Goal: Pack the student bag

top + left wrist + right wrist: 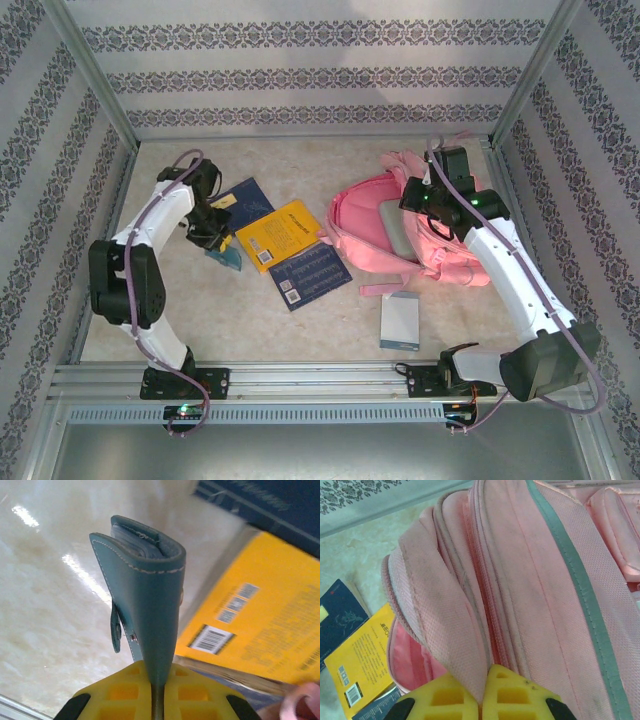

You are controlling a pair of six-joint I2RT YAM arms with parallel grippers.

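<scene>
Student bag (362,215) is lying near the far right corner of the tabletop (250,330), its pink main compartment gaping open toward the left, with a flat grey item (396,230) sitting inside. The right gripper (425,205) is pinching the fabric edge beside the bag's opening; from the right wrist, its yellow fingers (505,692) are pressing together on a fold of pink cloth (455,630), next to the pale grey strip (580,580).

The left gripper (212,238) is working toward the far left side, clenching a teal wallet (150,595) by 1 end, with the wallet's stitched edge pointing away from the wrist camera. Whether the wallet is touching the tabletop cannot be told.

A yellow book (280,233) is lying between wallet and bag, overlapping 2 dark blue books: 1 on its far side (245,197) and 1 on its near side (312,275). A pale blue notebook (400,320) is resting near the bag, toward the near edge.
</scene>
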